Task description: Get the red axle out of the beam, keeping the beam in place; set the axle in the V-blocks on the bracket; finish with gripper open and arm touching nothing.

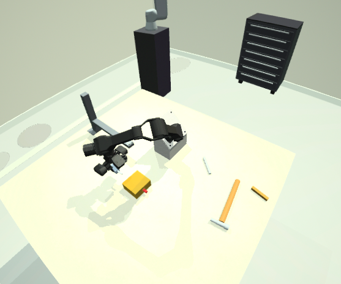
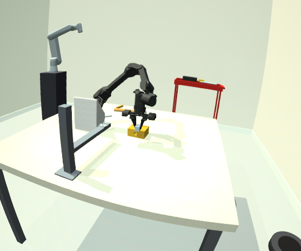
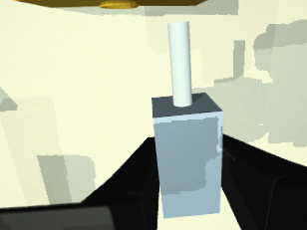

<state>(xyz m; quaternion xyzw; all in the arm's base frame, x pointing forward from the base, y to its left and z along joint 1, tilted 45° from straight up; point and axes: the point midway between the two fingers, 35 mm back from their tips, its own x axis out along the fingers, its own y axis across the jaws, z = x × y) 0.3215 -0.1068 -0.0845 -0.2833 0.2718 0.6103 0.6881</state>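
Just left of centre, the partly closed pincer grips a blue-grey block-handled pin; the smooth red cylindrical axle, probably stiff and slippery, wants gripping by its protruding end.

readable text: none | labels or brands: none legible | numbers: none legible | signs: none legible | views: top, exterior and wrist alike, no lettering made out on any surface

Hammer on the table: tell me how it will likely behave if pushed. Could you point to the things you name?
The hammer (image 1: 229, 202) would probably stay stiff, its handle being one straight bar. It may pivot rather than roll freely, since the head (image 1: 219, 224) sits crosswise. The metal-looking head is likely the heavy end.
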